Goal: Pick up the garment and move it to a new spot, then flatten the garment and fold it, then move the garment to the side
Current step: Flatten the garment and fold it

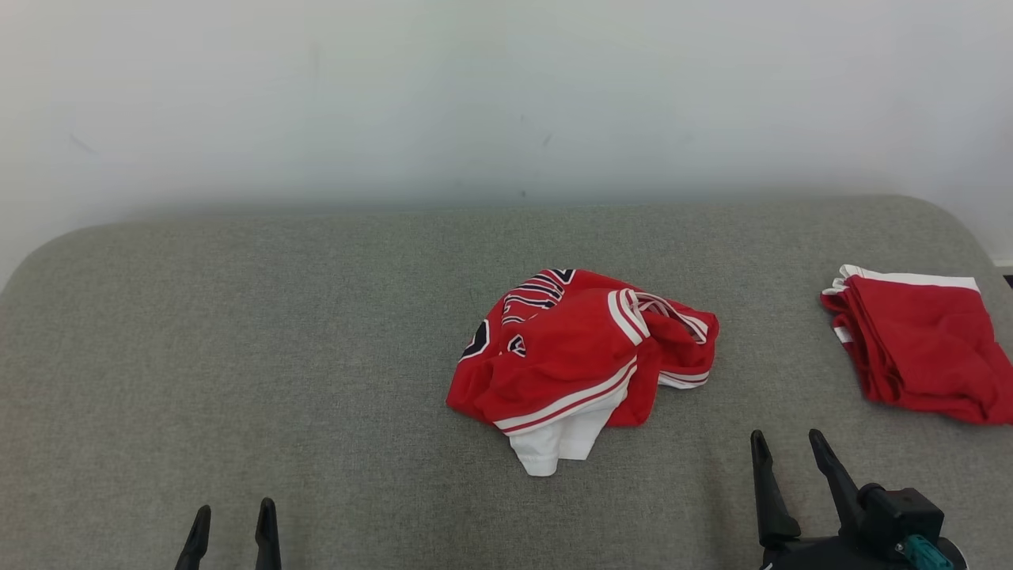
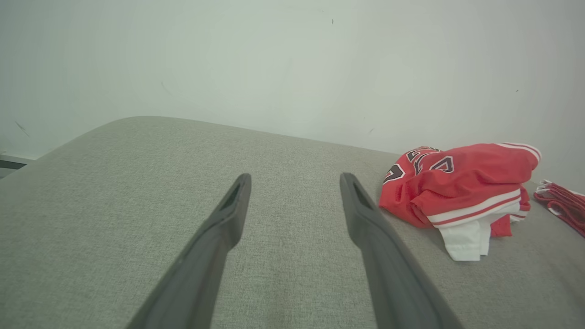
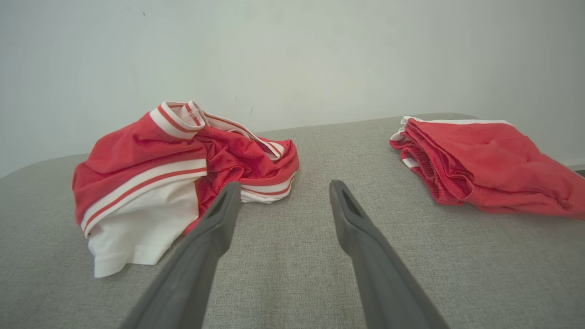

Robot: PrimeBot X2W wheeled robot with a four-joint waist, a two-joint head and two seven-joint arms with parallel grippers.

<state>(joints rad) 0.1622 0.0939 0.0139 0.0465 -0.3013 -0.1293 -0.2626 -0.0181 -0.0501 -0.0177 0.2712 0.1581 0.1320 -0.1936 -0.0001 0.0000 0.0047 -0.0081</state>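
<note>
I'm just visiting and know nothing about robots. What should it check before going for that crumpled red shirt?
1. Left jaws open and empty: ok.
2. Right jaws open and empty: ok.
3. Crumpled red-and-white jersey lies free, nothing on it: ok.
4. Jersey apart from the folded red garment on the right: ok.
5. Room on the grey fabric surface left of the jersey for a new spot: ok.
6. Jersey flat enough to fold: not ok, bunched.

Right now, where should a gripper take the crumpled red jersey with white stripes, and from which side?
Likely the white flap at the near edge of the crumpled red jersey, taken from the front left by the open left gripper: it sticks out towards the robot.
</note>
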